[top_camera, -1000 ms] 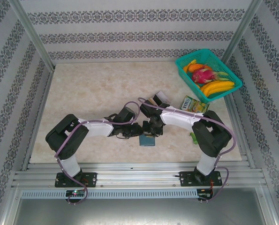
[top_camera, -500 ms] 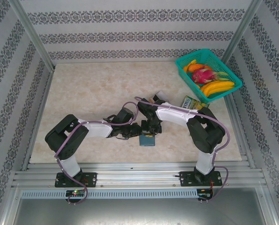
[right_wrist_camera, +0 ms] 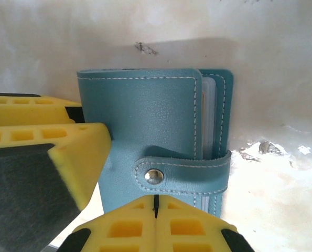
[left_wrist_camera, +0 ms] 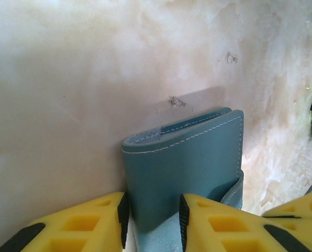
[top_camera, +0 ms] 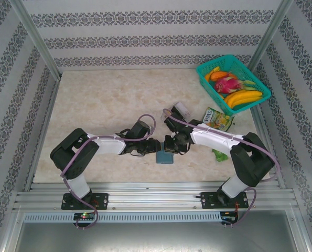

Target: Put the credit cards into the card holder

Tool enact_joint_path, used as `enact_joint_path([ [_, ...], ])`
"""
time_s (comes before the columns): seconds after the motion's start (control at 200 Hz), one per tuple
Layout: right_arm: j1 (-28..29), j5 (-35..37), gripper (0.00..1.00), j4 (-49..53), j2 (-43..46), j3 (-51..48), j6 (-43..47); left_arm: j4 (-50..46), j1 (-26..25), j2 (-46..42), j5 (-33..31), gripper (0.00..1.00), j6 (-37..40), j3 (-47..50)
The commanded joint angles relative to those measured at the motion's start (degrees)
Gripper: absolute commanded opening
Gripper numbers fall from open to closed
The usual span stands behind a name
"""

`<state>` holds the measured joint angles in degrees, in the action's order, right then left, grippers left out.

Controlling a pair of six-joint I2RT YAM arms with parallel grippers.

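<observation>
The teal card holder (top_camera: 164, 157) lies on the marble table near the front middle, with both grippers meeting over it. In the right wrist view the card holder (right_wrist_camera: 145, 115) is closed, its strap snapped across the front. My right gripper (right_wrist_camera: 154, 207) is shut with nothing in it, its tips just below the snap. My left gripper (left_wrist_camera: 153, 218) stands open, its pads on either side of the card holder's cover (left_wrist_camera: 187, 152). Pale and dark credit cards (top_camera: 179, 109) lie behind the right arm, partly hidden.
A teal basket (top_camera: 253, 75) of fruit stands at the back right. A green-yellow snack packet (top_camera: 217, 118) lies beside the right arm, and a small green thing (top_camera: 218, 155) sits under its elbow. The left and back of the table (top_camera: 103, 94) are bare.
The left jaws have parted a little around the card holder. The right arm's elbow has swung right and toward the front while its gripper stays at the card holder, which has not moved.
</observation>
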<state>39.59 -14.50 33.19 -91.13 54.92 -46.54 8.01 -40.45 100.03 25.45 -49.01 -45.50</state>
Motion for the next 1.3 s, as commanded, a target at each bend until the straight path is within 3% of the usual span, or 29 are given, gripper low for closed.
enact_joint_path([
  [0.0, 0.61, -1.93, 0.05, -2.62, -1.60, -0.67, -0.64, -3.43, -2.16, 0.89, 3.46, 0.35, 1.73, 0.71],
  [0.235, -0.11, 0.34, 0.05, -1.09, -1.93, 1.06, 0.05, -4.63, -2.44, 1.22, 3.21, 0.33, 2.22, 0.55],
  [0.779, -0.96, -4.04, 0.04, -4.44, -5.45, -0.68, -0.28, -5.48, -2.88, 3.25, 2.76, 0.26, 2.17, -0.54],
  [1.294, 0.39, 4.11, 0.03, -3.92, -10.55, -0.26, -2.44, -5.43, -3.06, 2.98, 2.67, 0.25, 1.74, -0.38],
])
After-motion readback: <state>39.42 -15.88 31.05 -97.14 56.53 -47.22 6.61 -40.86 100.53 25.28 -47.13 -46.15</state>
